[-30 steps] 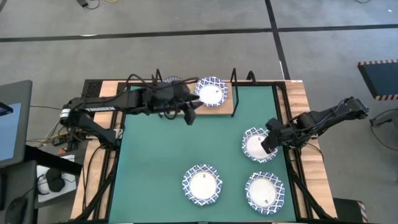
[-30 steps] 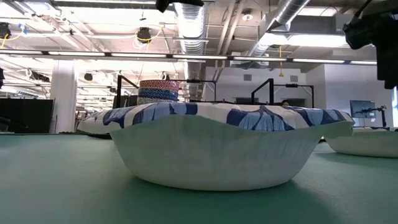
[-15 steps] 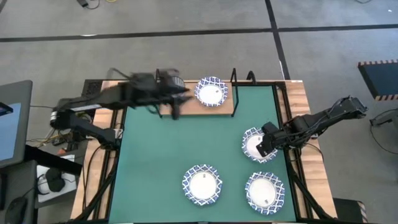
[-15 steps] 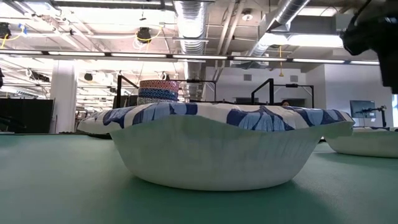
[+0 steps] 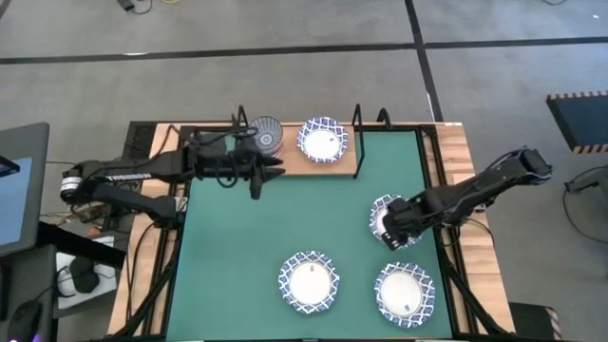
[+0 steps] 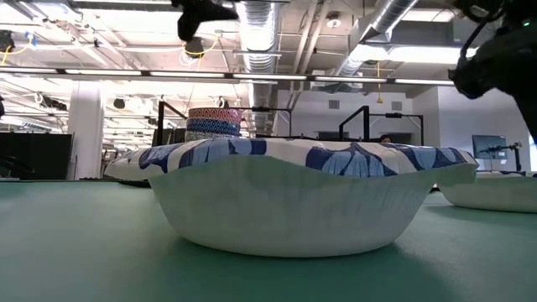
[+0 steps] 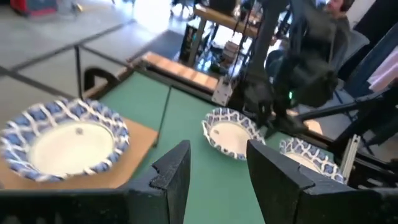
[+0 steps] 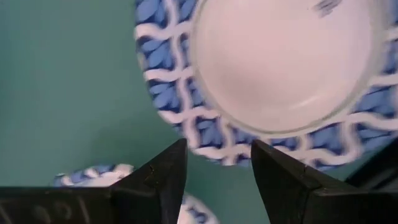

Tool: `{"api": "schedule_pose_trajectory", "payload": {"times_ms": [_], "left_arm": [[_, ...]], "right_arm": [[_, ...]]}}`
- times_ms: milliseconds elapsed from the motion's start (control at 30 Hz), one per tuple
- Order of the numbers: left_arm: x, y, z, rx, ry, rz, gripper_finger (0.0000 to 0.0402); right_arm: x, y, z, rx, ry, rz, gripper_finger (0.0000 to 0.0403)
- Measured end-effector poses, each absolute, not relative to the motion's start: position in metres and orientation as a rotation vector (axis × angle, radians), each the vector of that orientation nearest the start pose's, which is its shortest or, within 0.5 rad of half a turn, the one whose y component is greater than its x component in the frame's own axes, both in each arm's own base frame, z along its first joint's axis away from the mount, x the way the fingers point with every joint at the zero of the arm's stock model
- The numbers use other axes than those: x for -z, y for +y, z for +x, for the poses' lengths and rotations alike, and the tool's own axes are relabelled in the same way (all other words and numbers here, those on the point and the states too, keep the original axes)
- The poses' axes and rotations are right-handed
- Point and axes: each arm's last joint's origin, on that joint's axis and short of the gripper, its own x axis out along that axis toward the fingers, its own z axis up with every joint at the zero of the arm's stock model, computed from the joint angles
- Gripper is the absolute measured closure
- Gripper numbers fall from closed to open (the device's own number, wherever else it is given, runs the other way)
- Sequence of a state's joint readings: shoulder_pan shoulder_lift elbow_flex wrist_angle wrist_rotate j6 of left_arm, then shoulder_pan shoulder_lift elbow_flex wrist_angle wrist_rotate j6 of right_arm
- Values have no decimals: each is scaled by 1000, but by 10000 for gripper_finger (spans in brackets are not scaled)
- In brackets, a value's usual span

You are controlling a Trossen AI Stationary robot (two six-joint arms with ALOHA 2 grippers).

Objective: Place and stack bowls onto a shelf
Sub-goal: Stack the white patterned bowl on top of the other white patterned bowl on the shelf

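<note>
A stack of small bowls topped by the dark-blue striped one (image 5: 266, 135) (image 6: 214, 123) sits on the light-wood shelf (image 5: 296, 164), beside a white blue-rimmed bowl (image 5: 323, 141) (image 7: 65, 137). Three more white bowls rest on the green mat: one on the right (image 5: 383, 215) (image 8: 280, 68), two near the front (image 5: 309, 282) (image 5: 404, 293). My left gripper (image 5: 258, 180) (image 7: 217, 165) is open, in the air in front of the shelf's left part. My right gripper (image 5: 391, 231) (image 8: 217, 162) is open, above the right bowl's rim (image 8: 214, 146).
Black wire posts (image 5: 357, 119) stand at the shelf's back and right end. The green mat (image 5: 247, 237) covers most of the table; its left and middle are bare. In the low view one white bowl (image 6: 306, 197) fills the foreground.
My left gripper has drawn back from beside the shelf's white bowl toward the table's left and slightly toward the near edge. My right gripper has moved left and nearer, from the right bowl's right side to above its near rim, and has come down a little.
</note>
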State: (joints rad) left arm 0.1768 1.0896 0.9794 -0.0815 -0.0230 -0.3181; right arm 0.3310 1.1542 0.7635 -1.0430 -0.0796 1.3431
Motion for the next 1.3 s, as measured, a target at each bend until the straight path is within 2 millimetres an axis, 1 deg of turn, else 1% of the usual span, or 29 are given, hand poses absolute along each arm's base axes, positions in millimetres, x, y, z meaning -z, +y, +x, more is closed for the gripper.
{"api": "schedule_pose_trajectory", "payload": {"times_ms": [67,133,200,300,400,500,600,667,733,867,933,1033,1167,1300], "left_arm": [[-360,43,229,-251,137,-307,260],[-363,42,221,-284,131,-288,260],[-363,42,214,-303,159,-280,260],[-358,40,210,-327,225,-285,260],[-349,39,211,-347,284,-282,260],[-348,39,212,-345,283,-297,260],[-349,39,213,-328,265,-311,260],[-349,39,213,-327,267,-298,260],[-350,40,213,-349,263,-279,260],[-349,43,213,-372,261,-274,260],[-349,45,213,-377,261,-273,260],[-350,47,213,-394,254,-271,260],[-352,52,212,-436,224,-269,260],[-357,55,213,-446,169,-268,260]], "right_arm": [[-206,62,170,683,1402,931,198],[-201,65,174,714,1409,941,198],[-197,68,180,719,1399,962,198],[-192,71,188,705,1379,982,198],[-188,70,194,708,1365,997,198],[-187,68,196,729,1367,1013,199],[-197,73,199,685,1338,1020,204],[-198,74,199,669,1320,992,207],[-194,73,201,676,1327,950,209],[-179,65,206,757,1374,862,217],[-174,62,210,754,1381,841,228],[-168,61,219,712,1368,815,257],[-160,60,225,700,1384,773,315],[-159,60,225,694,1393,758,371]]}}
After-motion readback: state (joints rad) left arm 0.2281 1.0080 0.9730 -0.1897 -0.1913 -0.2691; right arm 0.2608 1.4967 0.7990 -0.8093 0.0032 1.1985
